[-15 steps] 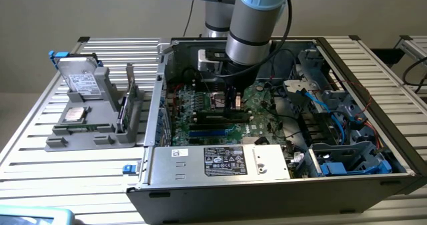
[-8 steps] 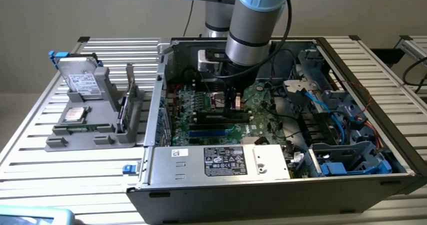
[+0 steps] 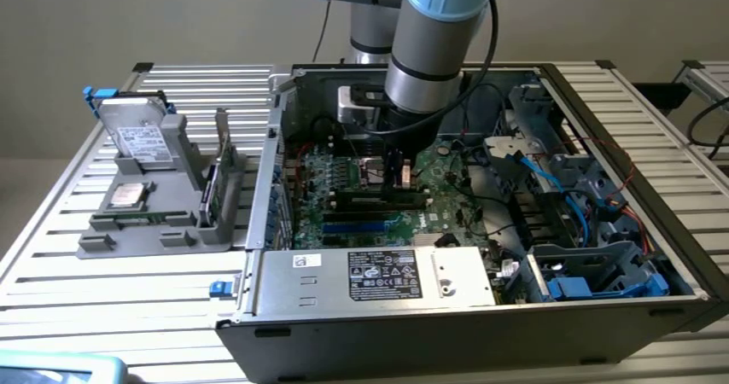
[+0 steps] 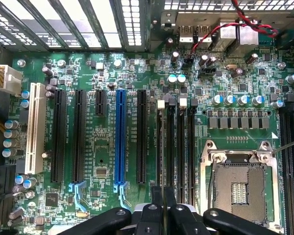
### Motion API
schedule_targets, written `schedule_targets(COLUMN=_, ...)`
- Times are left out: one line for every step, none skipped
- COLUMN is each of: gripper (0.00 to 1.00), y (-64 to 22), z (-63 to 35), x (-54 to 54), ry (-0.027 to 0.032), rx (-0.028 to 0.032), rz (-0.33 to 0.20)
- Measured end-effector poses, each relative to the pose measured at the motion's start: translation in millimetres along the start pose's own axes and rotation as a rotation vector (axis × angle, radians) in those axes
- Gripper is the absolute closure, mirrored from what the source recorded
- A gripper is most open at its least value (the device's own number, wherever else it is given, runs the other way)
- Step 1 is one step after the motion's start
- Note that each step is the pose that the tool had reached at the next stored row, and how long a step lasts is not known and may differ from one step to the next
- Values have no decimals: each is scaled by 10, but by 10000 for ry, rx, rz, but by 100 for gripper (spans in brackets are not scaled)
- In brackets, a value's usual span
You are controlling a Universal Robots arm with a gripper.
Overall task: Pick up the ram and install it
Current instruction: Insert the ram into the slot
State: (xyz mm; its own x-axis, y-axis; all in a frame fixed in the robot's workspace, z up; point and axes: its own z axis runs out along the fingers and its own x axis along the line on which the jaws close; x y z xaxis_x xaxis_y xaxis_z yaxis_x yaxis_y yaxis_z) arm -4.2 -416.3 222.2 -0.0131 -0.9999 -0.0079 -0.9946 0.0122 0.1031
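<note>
Gray fixture with hard drive sits on slatted surface, exterior view's left. Open PC case centre. Hand clenched on the ram, a thin edge-on strip above the black memory slots.

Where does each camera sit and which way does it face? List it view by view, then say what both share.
Exterior view: off the arm, raised, looking down at a slant into the open computer case; the arm reaches in.
Wrist view: on the wrist, facing straight down at the motherboard; the claw shows, shut on what looks like the edge-on ram.
Shared: motherboard, blue slot, claw.
</note>
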Motion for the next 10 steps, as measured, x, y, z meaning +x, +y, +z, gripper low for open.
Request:
schedule_targets(gripper=87, y=0, z=1, x=1, ry=0, rx=0, rz=0)
schedule_targets(gripper=87, y=0, z=1, x=1, ry=1, rx=0, rz=0)
schedule_targets(gripper=87, y=0, z=1, x=1, ry=3, rx=-1, rz=0)
schedule_targets(gripper=87, y=0, z=4, x=1, ry=0, rx=0, rz=-1)
schedule_targets(gripper=87, y=0, z=5, x=1, ry=-1, rx=0, rz=-2)
schedule_targets(gripper=87, y=0, z=7, x=1, ry=0, rx=0, rz=-1)
schedule_targets(gripper=87, y=0, z=7, x=1, ry=1, rx=0, rz=-1)
schedule_targets(gripper=87, y=0, z=8, x=1, ry=1, rx=0, rz=-1)
schedule_targets(gripper=87, y=0, z=8, x=1, ry=1, rx=0, rz=0)
schedule_targets(gripper=87, y=0, z=9, x=1, ry=1, rx=0, rz=0)
